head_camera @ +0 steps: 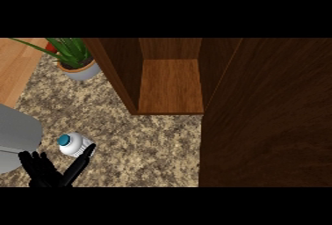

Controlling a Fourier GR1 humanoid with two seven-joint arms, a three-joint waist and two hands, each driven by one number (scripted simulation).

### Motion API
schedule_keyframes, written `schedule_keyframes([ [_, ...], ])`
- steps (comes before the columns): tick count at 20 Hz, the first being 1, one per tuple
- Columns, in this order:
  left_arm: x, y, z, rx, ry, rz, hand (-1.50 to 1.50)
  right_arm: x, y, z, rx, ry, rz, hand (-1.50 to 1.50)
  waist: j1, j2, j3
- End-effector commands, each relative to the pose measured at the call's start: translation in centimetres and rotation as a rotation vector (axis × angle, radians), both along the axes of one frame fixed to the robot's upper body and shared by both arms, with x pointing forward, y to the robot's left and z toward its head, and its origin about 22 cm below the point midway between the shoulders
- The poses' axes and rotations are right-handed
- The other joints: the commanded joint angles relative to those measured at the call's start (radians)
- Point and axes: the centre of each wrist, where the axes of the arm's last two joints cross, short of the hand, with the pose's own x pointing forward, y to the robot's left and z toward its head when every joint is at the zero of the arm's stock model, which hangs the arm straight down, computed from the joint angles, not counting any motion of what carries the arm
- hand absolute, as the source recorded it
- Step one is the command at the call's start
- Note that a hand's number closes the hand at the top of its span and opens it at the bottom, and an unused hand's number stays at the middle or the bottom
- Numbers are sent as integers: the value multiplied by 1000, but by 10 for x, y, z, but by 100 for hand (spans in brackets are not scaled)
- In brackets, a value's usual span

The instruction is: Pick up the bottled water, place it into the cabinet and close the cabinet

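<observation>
Premises are presenting as a home kitchen. A speckled stone counter (pixel 142 140) is carrying a dark wooden cabinet (pixel 170 83), standing open with its door (pixel 266 114) swung to its right. Left of the cabinet, a potted plant (pixel 76 59) is sitting.

Speckled stone counter (pixel 149 140), dark wood cabinet (pixel 272 114)

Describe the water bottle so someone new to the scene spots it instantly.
Start at the open dark-wood cabinet on the speckled granite counter, then look toward the lower left. There, against the thumb of the robot's black left hand, stands the small white bottled water. Its teal cap sets it apart from the potted green plant further back.
</observation>
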Motion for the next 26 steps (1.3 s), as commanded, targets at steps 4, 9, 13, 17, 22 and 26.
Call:
schedule_keyframes([
  [4,-6,3,-48,-35,-83,0,-150,1,3,26,-5,-87,11,-150,1,2,1],
  [9,18,2,-52,-95,-199,-45,-150,-11,-3,43,-8,-76,49,-150,-14,3,1],
  [13,28,31,-55,-109,-252,-56,-150,-8,-6,35,-23,-77,8,-150,-6,5,2],
  [17,26,6,-56,-112,-283,-72,150,-18,-9,34,-18,-63,16,-150,-5,0,4],
  [22,38,3,-54,-120,-317,-74,150,-13,-13,43,-36,-78,32,-150,3,1,4],
  [26,46,-5,-54,-95,-350,-79,150,-10,-3,47,-25,-72,15,-150,6,3,3],
])
